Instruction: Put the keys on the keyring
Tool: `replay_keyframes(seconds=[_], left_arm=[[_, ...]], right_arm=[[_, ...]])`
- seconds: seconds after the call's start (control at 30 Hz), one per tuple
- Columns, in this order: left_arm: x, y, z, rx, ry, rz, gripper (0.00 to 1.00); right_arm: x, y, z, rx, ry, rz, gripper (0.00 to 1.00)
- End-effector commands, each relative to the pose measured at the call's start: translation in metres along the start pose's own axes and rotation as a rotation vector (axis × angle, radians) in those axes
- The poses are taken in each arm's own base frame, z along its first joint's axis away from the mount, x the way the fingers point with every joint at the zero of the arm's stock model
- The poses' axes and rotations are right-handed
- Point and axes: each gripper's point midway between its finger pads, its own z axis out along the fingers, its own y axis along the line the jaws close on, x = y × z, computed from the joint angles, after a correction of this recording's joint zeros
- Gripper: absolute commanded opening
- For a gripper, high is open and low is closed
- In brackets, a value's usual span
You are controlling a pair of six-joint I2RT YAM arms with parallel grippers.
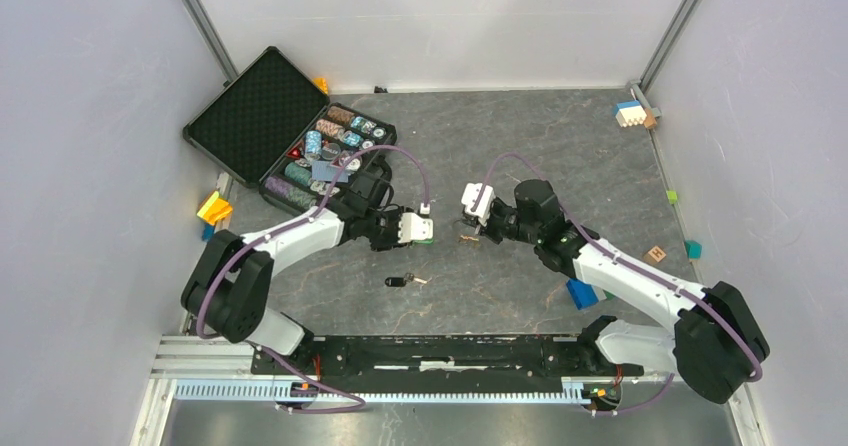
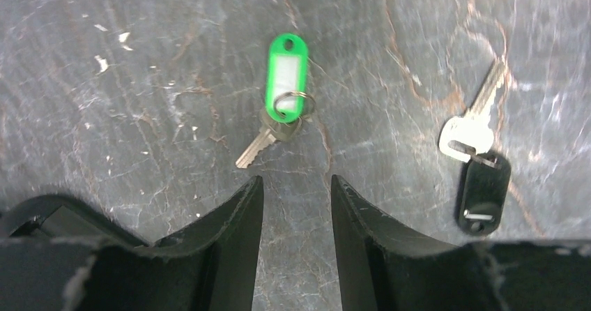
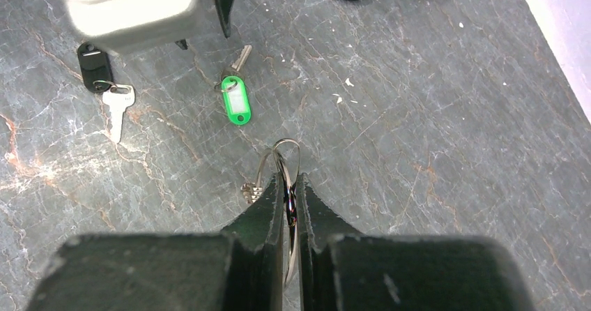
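The green-headed key (image 2: pixel 287 74) lies flat on the grey table just ahead of my left gripper (image 2: pixel 294 180), which is open and empty above the table. The black-headed key (image 2: pixel 483 192) lies to its right. My right gripper (image 3: pixel 293 178) is shut on the thin silver keyring (image 3: pixel 279 154), holding it upright above the table; a small brassy key (image 3: pixel 251 191) hangs from it. In the right wrist view the green key (image 3: pixel 235 100) and the black key (image 3: pixel 94 58) lie beyond the ring. From the top, the left gripper (image 1: pixel 415 229) and the right gripper (image 1: pixel 470 221) face each other, with the black key (image 1: pixel 397 282) nearer the bases.
An open black case (image 1: pixel 250 116) holding poker chips stands at the back left. A blue block (image 1: pixel 580 293), a wooden block (image 1: pixel 655 254) and a teal block (image 1: pixel 693 249) lie at the right. Yellow blocks (image 1: pixel 213 208) lie by the left wall.
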Motion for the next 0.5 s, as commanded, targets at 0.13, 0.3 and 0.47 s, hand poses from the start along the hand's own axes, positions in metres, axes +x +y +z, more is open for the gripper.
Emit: replay_keyframes(seconds=[0.13,0.3,0.47], left_arm=[[-0.013,0.010,0.008,0.129,-0.037,0.388,0.47],[-0.021,0.013,0.014,0.177,-0.080,0.529,0.48],[-0.016,0.016,0.021,0.222,-0.062,0.645,0.47]], right_arm=[[-0.014,-0.009,-0.006,0.004,-0.066,-0.029,0.00],[-0.012,-0.009,-0.005,-0.010,-0.068,-0.021,0.00],[-0.010,-0.008,-0.006,-0.020,-0.072,-0.015,0.00]])
